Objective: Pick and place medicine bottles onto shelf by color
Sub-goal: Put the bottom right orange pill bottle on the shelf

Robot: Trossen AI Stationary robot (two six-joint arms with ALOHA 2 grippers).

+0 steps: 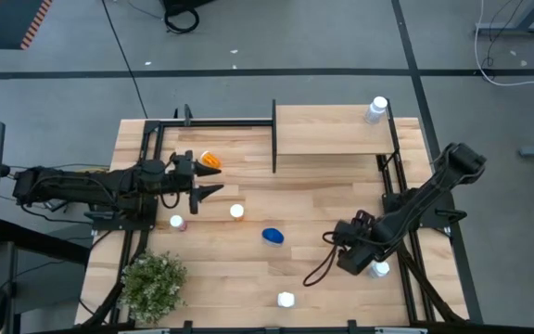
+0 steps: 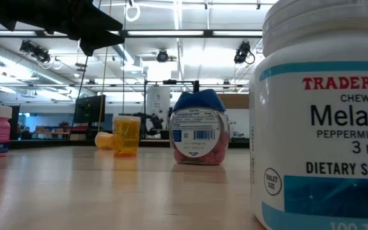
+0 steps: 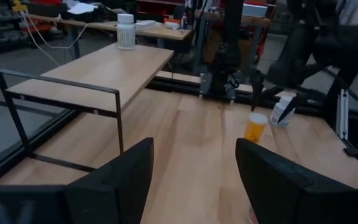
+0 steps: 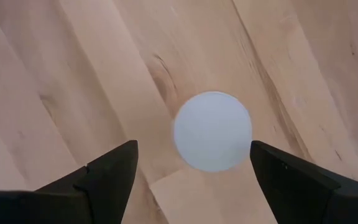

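My right gripper (image 1: 369, 263) (image 4: 194, 155) points down near the table's right edge, open, over a white bottle (image 1: 379, 270) whose round cap (image 4: 212, 131) shows between the fingers, untouched. My left gripper (image 1: 213, 181) (image 3: 194, 162) hovers open and level at the table's left. An orange bottle (image 1: 209, 160) lies on its side just beyond it. An upright orange bottle (image 1: 236, 211) (image 3: 255, 126), a pinkish bottle (image 1: 176, 223), a blue bottle (image 1: 273, 236) (image 2: 199, 128) and a white bottle (image 1: 286, 299) stand on the table. One white bottle (image 1: 376, 109) (image 3: 125, 30) stands on the shelf (image 1: 332, 130).
A green potted plant (image 1: 154, 283) sits at the near left corner. The shelf's black upright edge (image 1: 273, 135) and black frame bars (image 3: 61, 87) stand between my left gripper and the shelf panel. A dark cable (image 1: 318, 269) loops beside the right arm.
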